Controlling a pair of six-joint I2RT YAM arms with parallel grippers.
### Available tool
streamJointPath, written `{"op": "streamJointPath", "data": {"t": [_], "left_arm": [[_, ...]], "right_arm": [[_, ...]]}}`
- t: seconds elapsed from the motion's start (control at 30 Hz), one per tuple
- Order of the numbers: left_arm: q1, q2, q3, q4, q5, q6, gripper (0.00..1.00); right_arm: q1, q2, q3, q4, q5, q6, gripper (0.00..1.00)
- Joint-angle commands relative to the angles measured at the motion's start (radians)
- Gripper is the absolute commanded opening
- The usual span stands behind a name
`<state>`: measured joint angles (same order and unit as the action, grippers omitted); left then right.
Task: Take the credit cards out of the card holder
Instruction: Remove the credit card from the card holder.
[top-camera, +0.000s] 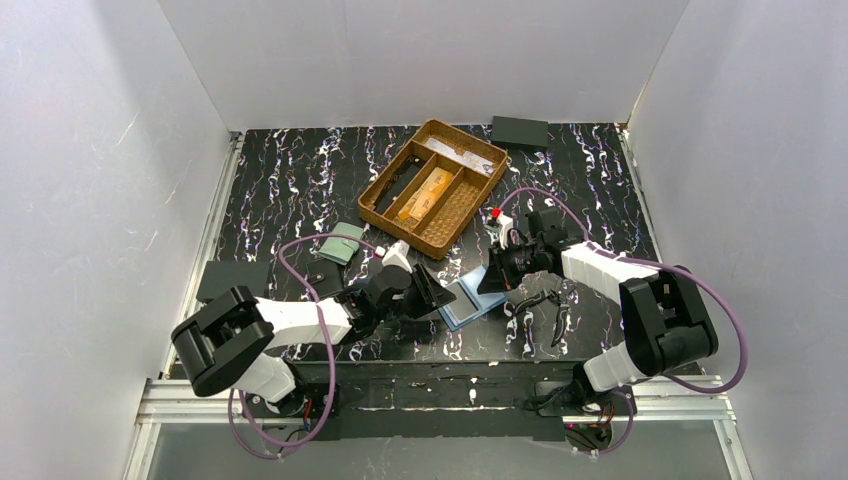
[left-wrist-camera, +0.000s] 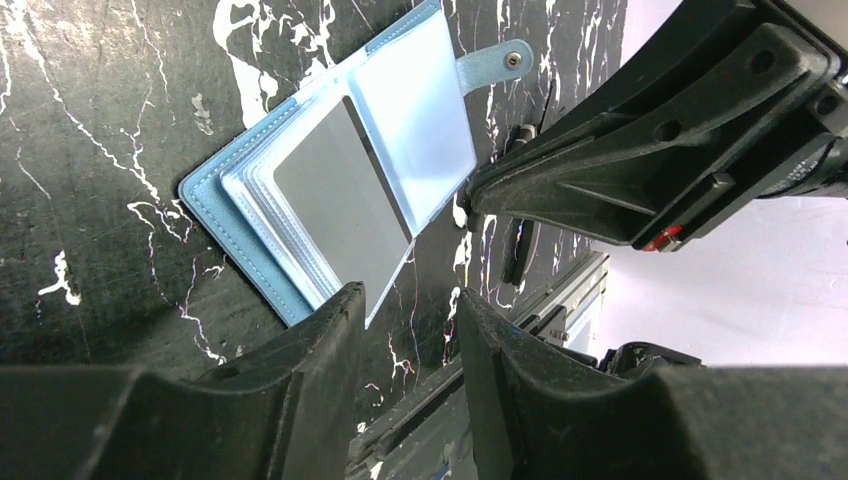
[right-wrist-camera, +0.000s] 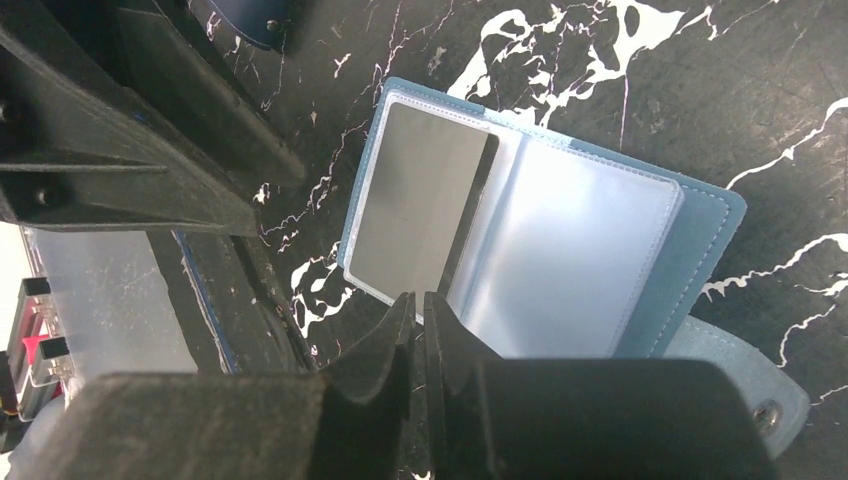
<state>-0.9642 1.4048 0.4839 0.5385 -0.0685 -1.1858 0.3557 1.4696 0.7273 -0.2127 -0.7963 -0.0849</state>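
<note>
The light blue card holder (top-camera: 468, 302) lies open on the black marbled table between my two grippers, snap tab (left-wrist-camera: 505, 62) pointing right. Its clear sleeves are fanned out, and a flat grey panel (right-wrist-camera: 420, 200) fills one of them. No orange-gold credit card shows in the sleeves. My right gripper (right-wrist-camera: 418, 298) has its jaws nearly together on the lower edge of a clear sleeve (right-wrist-camera: 560, 250). My left gripper (left-wrist-camera: 405, 300) hovers at the holder's near corner (left-wrist-camera: 300, 305). Its jaws stand apart, with only the table between them.
A wicker basket (top-camera: 383, 182) with compartments stands behind, with orange-gold flat pieces (top-camera: 425, 195) in its middle slot. A pale green wallet (top-camera: 343, 243) and a darker wallet (top-camera: 328, 277) lie to the left. A black box (top-camera: 519, 131) sits at the back. Black tools (top-camera: 545, 305) lie by the right arm.
</note>
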Motion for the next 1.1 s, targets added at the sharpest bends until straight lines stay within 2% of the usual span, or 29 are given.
{"op": "streamJointPath", "data": {"t": [0.0,0.63,1.07], "left_arm": [[-0.004,0.045,0.044,0.015,-0.025,-0.035,0.37],[-0.004,0.169,0.091,0.011,0.004,-0.122,0.38],[-0.004,0.106,0.081,-0.054,-0.01,-0.154,0.39]], "right_arm": [[0.006,0.009,0.007,0.021,0.006,0.013,0.15],[0.021,0.067,0.026,-0.016,0.046,-0.022,0.15],[0.031,0.079,0.03,-0.022,0.066,-0.03,0.17]]}}
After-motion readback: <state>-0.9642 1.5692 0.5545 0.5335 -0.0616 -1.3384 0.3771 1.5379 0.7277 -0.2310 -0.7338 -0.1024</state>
